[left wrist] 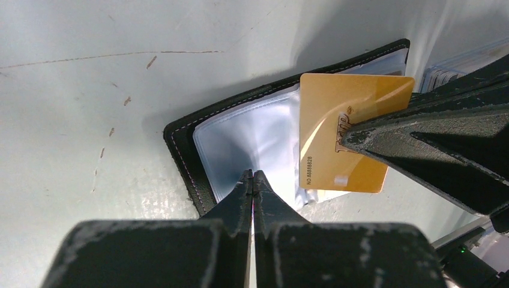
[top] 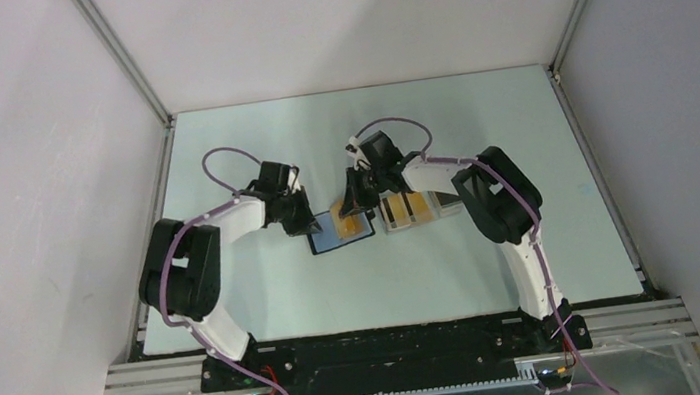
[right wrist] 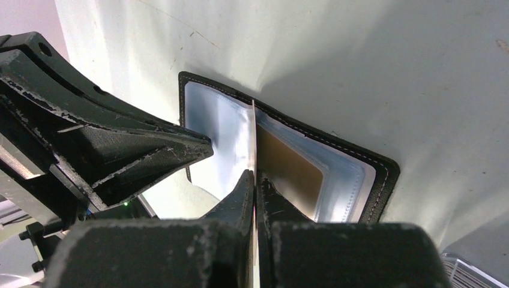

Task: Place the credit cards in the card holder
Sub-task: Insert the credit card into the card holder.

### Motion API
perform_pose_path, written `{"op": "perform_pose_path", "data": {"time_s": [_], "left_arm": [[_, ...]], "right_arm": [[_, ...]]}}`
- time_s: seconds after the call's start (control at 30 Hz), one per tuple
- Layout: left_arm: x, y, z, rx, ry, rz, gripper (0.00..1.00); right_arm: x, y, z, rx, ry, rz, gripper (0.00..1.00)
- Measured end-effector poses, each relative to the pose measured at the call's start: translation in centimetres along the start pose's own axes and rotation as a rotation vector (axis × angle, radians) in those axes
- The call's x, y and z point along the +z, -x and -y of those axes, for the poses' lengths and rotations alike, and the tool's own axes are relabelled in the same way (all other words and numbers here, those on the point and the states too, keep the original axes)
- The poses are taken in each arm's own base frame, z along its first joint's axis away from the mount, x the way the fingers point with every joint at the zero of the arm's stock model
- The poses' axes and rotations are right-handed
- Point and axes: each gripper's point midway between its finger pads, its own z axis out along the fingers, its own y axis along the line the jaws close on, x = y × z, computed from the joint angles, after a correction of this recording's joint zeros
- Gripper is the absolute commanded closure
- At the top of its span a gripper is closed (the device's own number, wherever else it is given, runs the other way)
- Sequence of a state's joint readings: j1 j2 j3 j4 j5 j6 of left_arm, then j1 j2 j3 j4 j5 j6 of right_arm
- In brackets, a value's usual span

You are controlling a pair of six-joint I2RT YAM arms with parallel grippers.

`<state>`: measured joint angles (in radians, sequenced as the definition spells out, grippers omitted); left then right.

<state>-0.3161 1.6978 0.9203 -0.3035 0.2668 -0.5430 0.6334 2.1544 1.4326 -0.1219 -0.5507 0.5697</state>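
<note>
The card holder [top: 329,241] lies open on the table, a black wallet with clear sleeves [left wrist: 240,138] over a blue lining. My right gripper [right wrist: 254,174] is shut on an orange-yellow credit card [left wrist: 336,114]. It holds the card on edge over the holder's middle fold, the lower edge down among the sleeves [right wrist: 254,120]. A brownish-orange patch [right wrist: 288,174] shows in the right sleeve; I cannot tell whether it is a card or a reflection. My left gripper [left wrist: 253,175] is shut with nothing seen between its jaws, its tips resting on the left sleeve.
A pale translucent tray [top: 445,208] stands right of the holder, close to my right gripper [top: 355,207], with more orange-yellow cards [top: 408,208] in it. Both arms crowd the holder from either side. White walls ring the table.
</note>
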Motion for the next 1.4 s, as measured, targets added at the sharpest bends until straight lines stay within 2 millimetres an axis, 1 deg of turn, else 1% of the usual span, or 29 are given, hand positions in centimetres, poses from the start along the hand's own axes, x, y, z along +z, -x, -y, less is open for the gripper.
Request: {"op": "perform_pose_path", "data": {"time_s": [0.27, 0.47, 0.6, 0.7, 0.87, 1.33, 1.4], "left_arm": [[-0.2, -0.2, -0.3, 0.007, 0.008, -0.007, 1.00], [-0.6, -0.3, -0.5, 0.006, 0.019, -0.002, 1.00], [-1.2, -0.8, -1.1, 0.011, 0.040, 0.000, 1.00], [-1.5, -1.3, -1.8, 0.009, 0.063, -0.007, 1.00], [-1.7, -1.6, -2.5, 0.009, 0.087, -0.013, 1.00], [-1.9, -1.7, -2.7, 0.025, 0.096, -0.017, 1.00], [-2.0, -1.8, -3.0, 0.025, 0.113, -0.019, 1.00]], "right_arm": [[0.5, -0.1, -0.6, 0.011, -0.001, 0.014, 1.00], [0.6, -0.1, -0.4, 0.004, -0.016, 0.021, 1.00], [0.7, -0.2, -0.6, -0.013, -0.025, 0.017, 1.00], [0.8, -0.1, -1.3, -0.034, -0.026, 0.016, 1.00], [1.2, -0.5, -1.9, -0.053, -0.027, 0.012, 1.00], [1.4, -0.8, -2.5, -0.034, -0.021, 0.009, 1.00], [1.4, -0.9, -2.6, -0.034, -0.020, 0.006, 1.00]]}}
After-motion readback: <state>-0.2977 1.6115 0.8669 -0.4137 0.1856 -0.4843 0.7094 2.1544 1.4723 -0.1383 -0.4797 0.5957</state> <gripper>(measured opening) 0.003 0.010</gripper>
